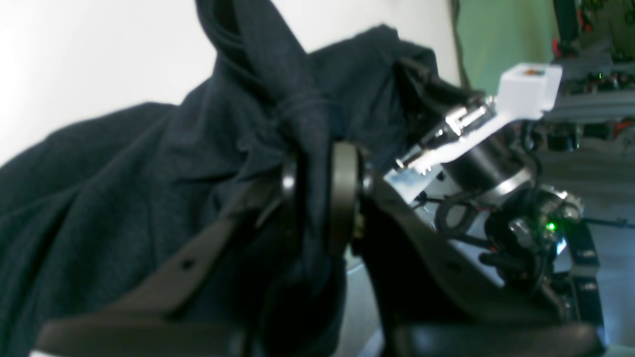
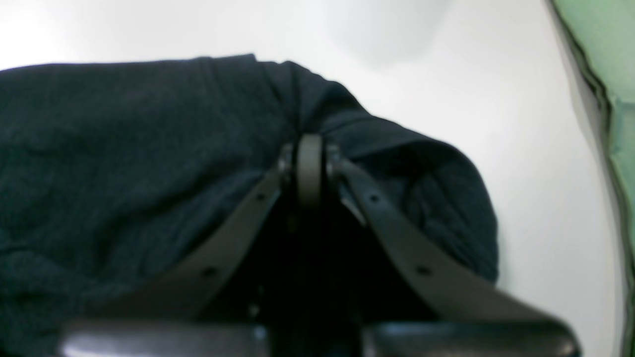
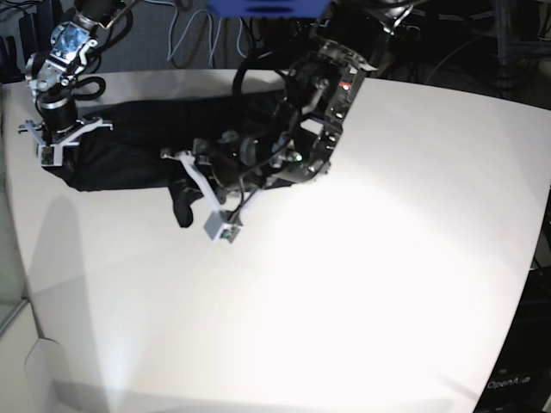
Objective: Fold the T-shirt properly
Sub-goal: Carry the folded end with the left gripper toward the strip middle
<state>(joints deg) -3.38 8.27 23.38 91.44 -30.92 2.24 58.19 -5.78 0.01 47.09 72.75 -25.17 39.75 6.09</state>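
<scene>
A large plain black long-sleeved T-shirt of soft matte fabric (image 3: 142,142) lies stretched in a crumpled band across the far left part of the white bench (image 3: 387,258); one bunched fold rises into a tight gathered twist; a dark end hangs down near the band's middle; no print shows.

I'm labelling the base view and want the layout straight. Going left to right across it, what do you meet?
Right gripper at the shirt's end → black T-shirt lying on the white table → left gripper with a bunch of shirt → left arm → bare table.
</scene>
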